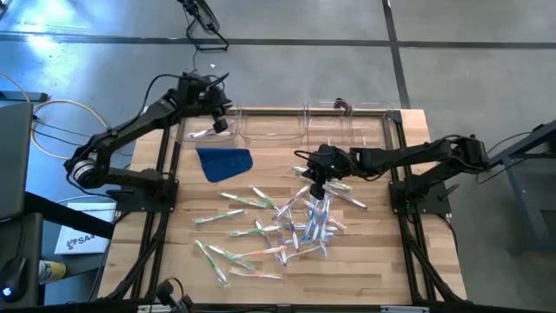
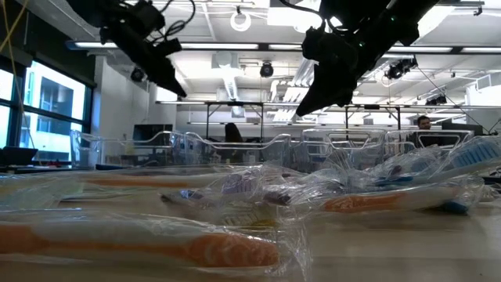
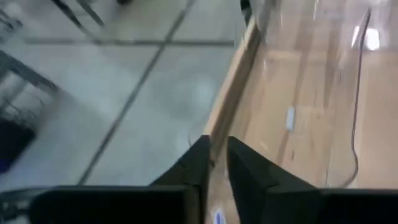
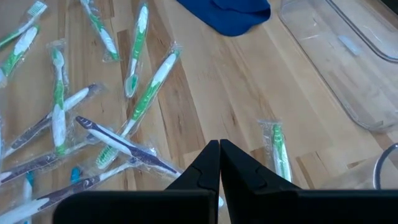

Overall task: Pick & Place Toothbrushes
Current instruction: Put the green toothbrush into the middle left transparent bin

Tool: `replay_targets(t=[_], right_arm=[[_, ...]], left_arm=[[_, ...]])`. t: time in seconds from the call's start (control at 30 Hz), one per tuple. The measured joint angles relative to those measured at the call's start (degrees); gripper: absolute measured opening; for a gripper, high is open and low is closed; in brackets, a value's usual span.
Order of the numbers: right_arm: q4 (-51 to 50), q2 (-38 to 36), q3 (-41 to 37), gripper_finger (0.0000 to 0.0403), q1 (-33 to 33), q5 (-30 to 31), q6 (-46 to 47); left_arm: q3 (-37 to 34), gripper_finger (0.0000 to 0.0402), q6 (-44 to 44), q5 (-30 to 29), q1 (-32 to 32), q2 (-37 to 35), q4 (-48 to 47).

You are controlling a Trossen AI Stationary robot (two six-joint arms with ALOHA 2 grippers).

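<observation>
Several wrapped toothbrushes (image 1: 295, 228) with green, blue and whitish handles lie scattered on the wooden table, also visible in the right wrist view (image 4: 140, 99). One toothbrush (image 1: 201, 134) lies in the clear bin (image 1: 261, 130) at the far left. My left gripper (image 1: 219, 115) hangs above that bin's far edge. In its wrist view (image 3: 217, 158) the fingers stand a narrow gap apart with nothing between them. My right gripper (image 1: 317, 187) hovers shut and empty above the far side of the pile (image 4: 219, 149).
A blue cloth (image 1: 224, 163) lies left of centre, just in front of the bins. More clear bins (image 1: 365, 122) line the far edge. Bare wood shows at the near edge and between the cloth and the pile. The table's far edge (image 3: 230, 106) borders grey floor.
</observation>
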Motion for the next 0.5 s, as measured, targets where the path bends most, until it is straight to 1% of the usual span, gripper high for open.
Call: replay_targets(t=[0.07,0.13,0.2,0.23,0.33,0.5], right_arm=[[0.0,0.0,0.0,0.0004,0.0,0.0,0.3],[0.0,0.0,0.0,0.0004,0.0,0.0,1.1],[0.0,0.0,0.0,0.0004,0.0,0.0,1.3],[0.0,0.0,0.0,0.0004,0.0,0.0,1.3],[0.0,0.0,0.0,0.0004,0.0,0.0,1.3],[0.5,0.0,0.0,0.0004,0.0,0.0,1.1]], left_arm=[[-2.9,0.0019,-0.6,1.0,-0.3,-2.0,1.9],[-5.7,0.0005,-1.4,3.2,-0.3,-4.3,3.9],[-8.3,0.0007,-2.1,6.0,-0.7,-7.0,4.3],[-9.5,0.0009,-2.0,6.4,-1.3,-8.2,4.4],[-12.9,0.0008,-2.0,6.6,-3.9,-12.1,4.0],[-16.4,0.0002,-2.0,6.6,-9.0,-18.8,4.3]])
